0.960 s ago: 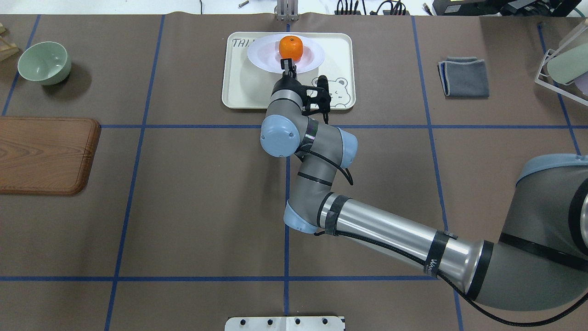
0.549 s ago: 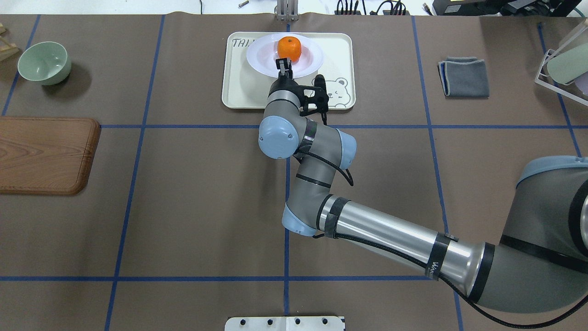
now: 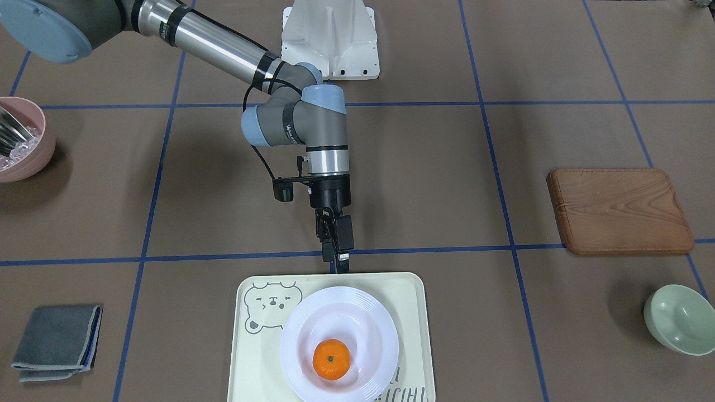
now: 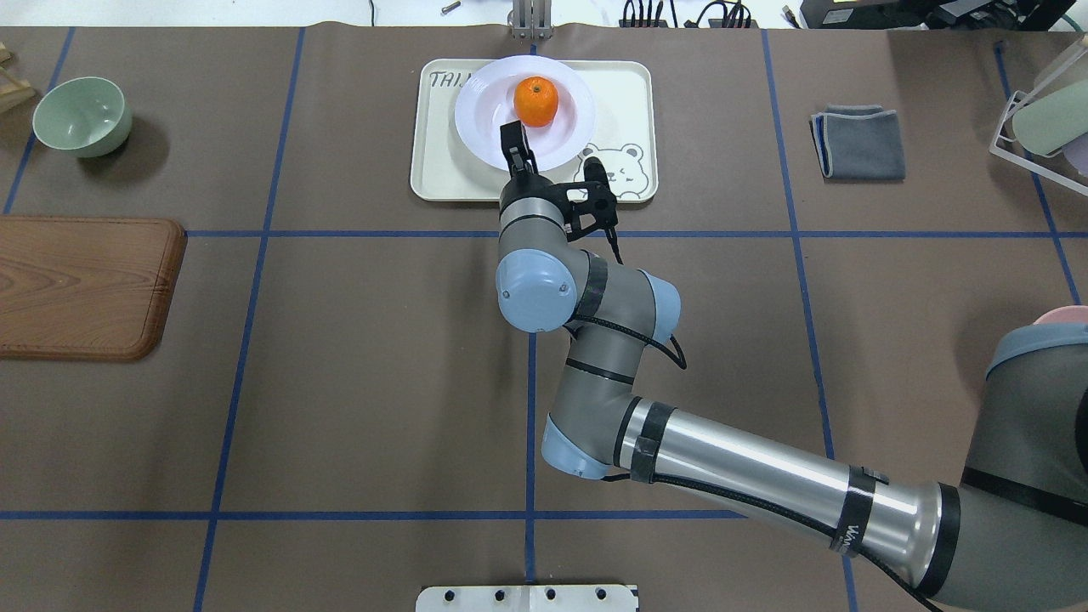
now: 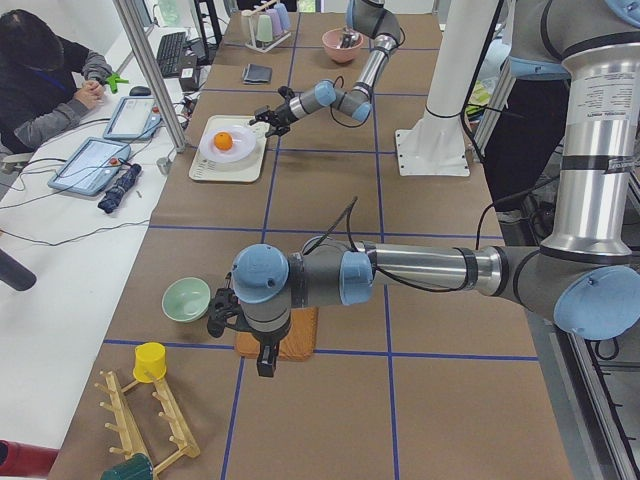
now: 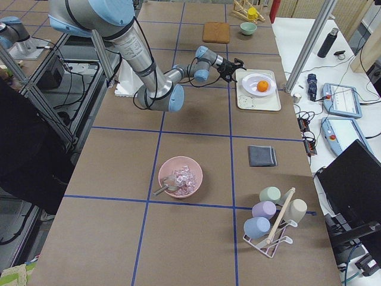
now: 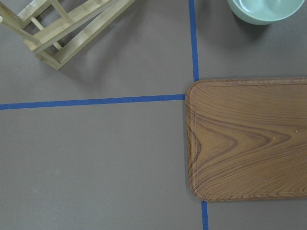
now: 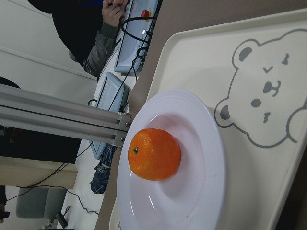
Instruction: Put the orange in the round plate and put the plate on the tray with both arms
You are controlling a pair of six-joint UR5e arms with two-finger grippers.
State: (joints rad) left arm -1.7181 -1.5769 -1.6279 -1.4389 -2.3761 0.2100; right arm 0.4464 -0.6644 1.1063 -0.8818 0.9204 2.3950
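Note:
The orange (image 4: 535, 100) sits in the sunken centre of the white round plate (image 4: 484, 127), which lies flat on the cream bear tray (image 4: 442, 170) at the table's far side. My right gripper (image 4: 512, 140) hangs just above the plate's near rim, apart from it. In the front view it (image 3: 338, 251) is over the tray's edge, its fingers wide apart and holding nothing. The right wrist view shows the orange (image 8: 154, 154), plate (image 8: 206, 158) and tray (image 8: 201, 62). My left gripper (image 5: 262, 360) shows only in the left side view, above the wooden board's corner; it is empty, but I cannot tell whether it is open or closed.
A wooden board (image 4: 85, 285) and a mint-green bowl (image 4: 82, 116) lie at the left. A folded grey cloth (image 4: 858, 141) and a cup rack (image 4: 1041, 119) are at the right. A pink bowl (image 3: 19, 139) holds utensils. A person (image 5: 40, 80) sits at a side desk.
The plate was tilted with my right gripper on its near rim; now it lies flat on the tray. The gripper has let go and the right arm has drawn back a little.

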